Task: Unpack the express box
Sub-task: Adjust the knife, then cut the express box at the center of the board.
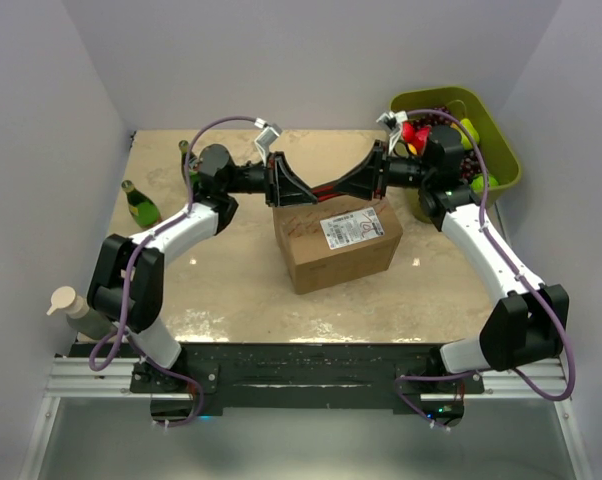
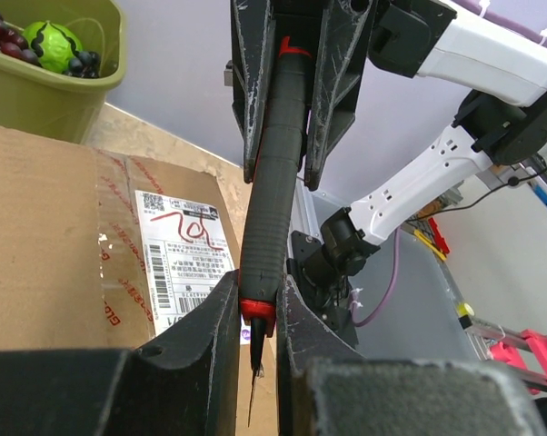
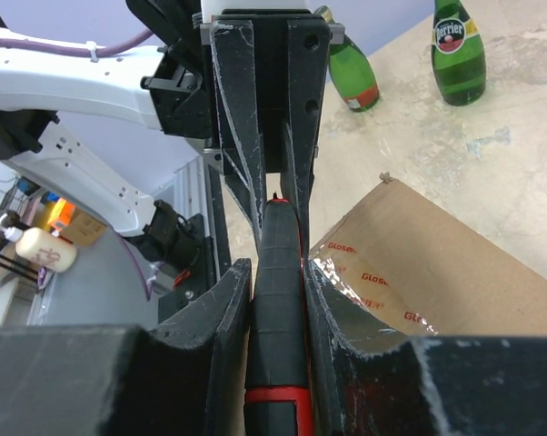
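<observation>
Okay, near edge first: both arm bases sit at the front of the surface [image 1: 231, 300]. The left arm [image 1: 171, 235] and right arm [image 1: 481, 235] reach inward toward the middle. A pale bottle with a beige cap [image 1: 71, 305] is at the front-left corner, beside the left arm's elbow.

Mid-surface is the express box [image 1: 336, 250]. It lies flat, turned slightly askew. Its top flaps are down, with red-printed clear tape along the seam. The white shipping label [image 1: 346, 230] faces up.

Just past the box's far edge the two sets of jaws meet tip to tip, with a box cutter [image 2: 275, 182] spanning between them.

- **Left jaws:** nearly fully closed and clamped on the cutter's blade end, with the fingers [image 2: 221, 318] at the red collar. The thin blade pokes out past them toward the left wrist camera.
- **Right jaws:** narrowed in, with the fingers [image 3: 233, 300] against both sides of the black ribbed handle. No gap shows in the right wrist view.

The cutter looks to be held off the box top. I can't tell how high.

Further back on the left, two green glass bottles stand upright. One is a Perrier bottle [image 3: 457, 54]; the other [image 3: 351, 71] has a red label.

In the far-right corner, behind the right wrist, is an olive-green tub [image 1: 503, 150]. It holds green fruit, dark grapes and something red.
</observation>
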`<act>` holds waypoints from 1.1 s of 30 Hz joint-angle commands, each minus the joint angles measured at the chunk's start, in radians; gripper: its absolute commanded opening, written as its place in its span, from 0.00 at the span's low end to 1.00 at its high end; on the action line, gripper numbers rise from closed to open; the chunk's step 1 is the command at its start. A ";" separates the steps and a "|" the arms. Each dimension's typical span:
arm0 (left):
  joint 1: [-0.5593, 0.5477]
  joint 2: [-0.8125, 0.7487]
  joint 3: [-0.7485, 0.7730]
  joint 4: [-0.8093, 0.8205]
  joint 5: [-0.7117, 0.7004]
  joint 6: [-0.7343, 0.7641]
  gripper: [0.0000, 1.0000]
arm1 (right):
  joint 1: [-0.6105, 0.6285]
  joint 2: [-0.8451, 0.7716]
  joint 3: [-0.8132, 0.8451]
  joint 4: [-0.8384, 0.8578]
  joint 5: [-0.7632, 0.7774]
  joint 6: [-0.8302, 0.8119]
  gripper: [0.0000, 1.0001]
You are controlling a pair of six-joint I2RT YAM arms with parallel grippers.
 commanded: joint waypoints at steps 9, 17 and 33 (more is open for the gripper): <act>0.004 -0.041 0.092 -0.378 -0.140 0.388 1.00 | -0.040 -0.033 0.135 -0.318 -0.027 -0.277 0.00; 0.018 -0.103 0.179 -0.791 -0.405 0.801 1.00 | -0.295 -0.005 0.314 -0.542 -0.018 -0.393 0.00; -0.491 -0.092 0.228 -1.052 -0.865 1.487 1.00 | -0.542 -0.065 0.258 -0.536 0.260 -0.263 0.00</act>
